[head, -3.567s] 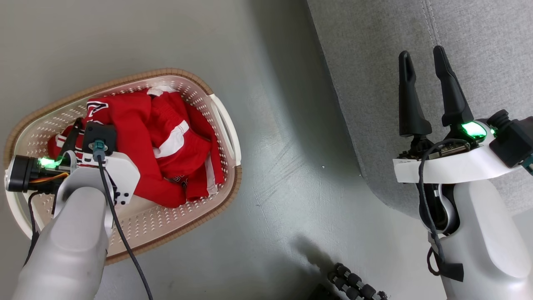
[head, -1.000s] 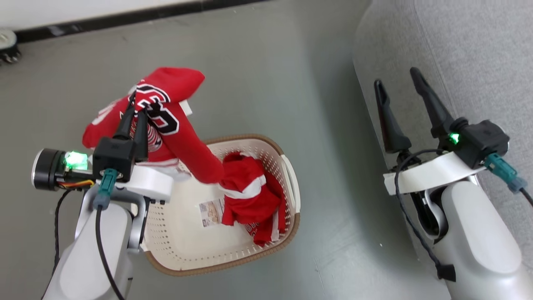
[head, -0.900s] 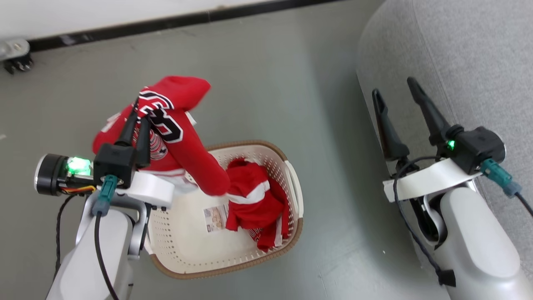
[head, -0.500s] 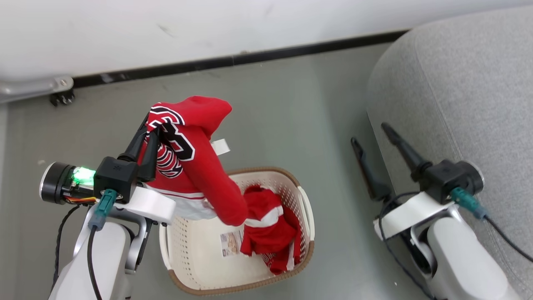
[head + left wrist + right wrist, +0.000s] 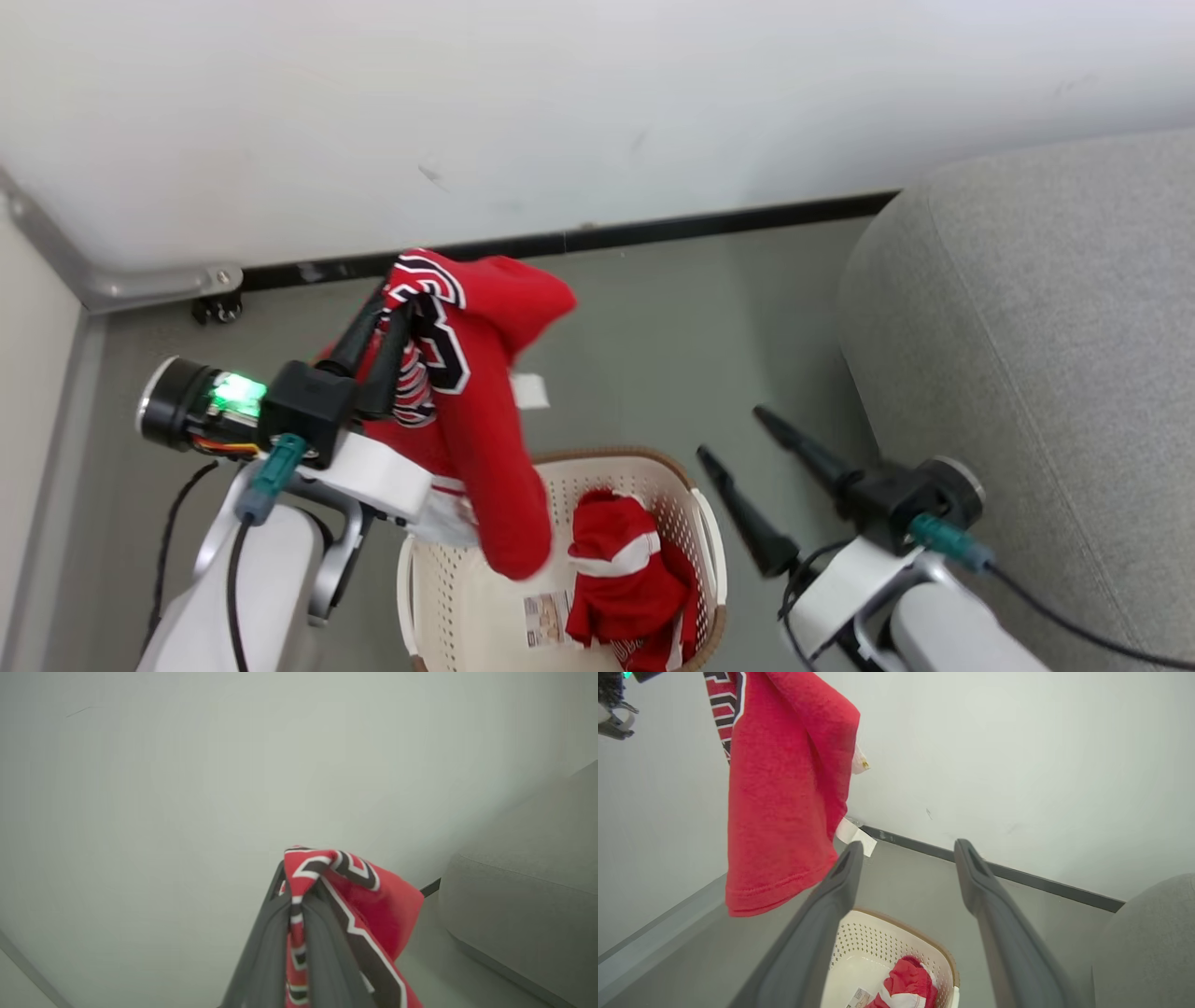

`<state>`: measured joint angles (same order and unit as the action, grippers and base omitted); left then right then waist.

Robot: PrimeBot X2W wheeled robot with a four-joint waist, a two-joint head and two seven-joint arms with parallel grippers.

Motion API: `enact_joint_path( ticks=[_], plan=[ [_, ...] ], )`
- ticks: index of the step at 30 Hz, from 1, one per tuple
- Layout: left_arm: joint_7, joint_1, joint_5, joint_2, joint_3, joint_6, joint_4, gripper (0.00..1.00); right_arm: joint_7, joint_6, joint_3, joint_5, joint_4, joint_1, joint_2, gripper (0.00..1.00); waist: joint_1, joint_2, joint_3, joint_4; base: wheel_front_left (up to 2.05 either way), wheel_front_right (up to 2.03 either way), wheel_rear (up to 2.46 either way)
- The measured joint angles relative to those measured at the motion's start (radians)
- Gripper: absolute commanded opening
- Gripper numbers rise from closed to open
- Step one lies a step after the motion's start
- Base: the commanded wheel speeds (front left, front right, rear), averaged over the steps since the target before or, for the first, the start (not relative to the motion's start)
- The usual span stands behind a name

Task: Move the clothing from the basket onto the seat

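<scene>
- Jersey (image 5: pixel 476 392) had come up clear of basket (image 5: pixel 695 523) and hung from left pincer (image 5: pixel 392 308), which was clamped on it.
- Shorts (image 5: pixel 621 579) stayed in basket.
- Right pincer (image 5: pixel 730 431) was wide and empty, beside sofa (image 5: pixel 1027 327); likely next step was the carry-over.

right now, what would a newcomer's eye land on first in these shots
The red jersey stands out first, pinched in the shut jaws of the left gripper and hanging clear of the basket, against the white wall. Next come the red shorts bunched in the basket's right side, and the big grey sofa at right, with the right gripper open and empty beside it.
</scene>
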<state>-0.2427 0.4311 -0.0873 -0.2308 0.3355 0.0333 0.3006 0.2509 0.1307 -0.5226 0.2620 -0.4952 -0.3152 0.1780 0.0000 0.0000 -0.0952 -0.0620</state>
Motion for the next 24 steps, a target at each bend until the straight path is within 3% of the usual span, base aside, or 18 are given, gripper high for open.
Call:
enact_joint_path(
  ticks=[8, 24],
  plan=[
    [0.038, 0.010, 0.000, 0.029, 0.044, -0.034, -0.006, 0.00, -0.006, 0.000, -0.132, 0.073, -0.003, 0.039, -0.017, 1.00, 0.0000, 0.0000, 0.067, 0.014, 0.00, 0.00, 0.00],
    [0.131, 0.032, 0.000, 0.060, 0.072, -0.044, 0.011, 0.00, -0.012, 0.000, -0.283, 0.130, -0.037, 0.025, -0.059, 1.00, 0.0000, 0.0000, 0.140, 0.025, 0.00, 0.00, 0.00]
  ],
)
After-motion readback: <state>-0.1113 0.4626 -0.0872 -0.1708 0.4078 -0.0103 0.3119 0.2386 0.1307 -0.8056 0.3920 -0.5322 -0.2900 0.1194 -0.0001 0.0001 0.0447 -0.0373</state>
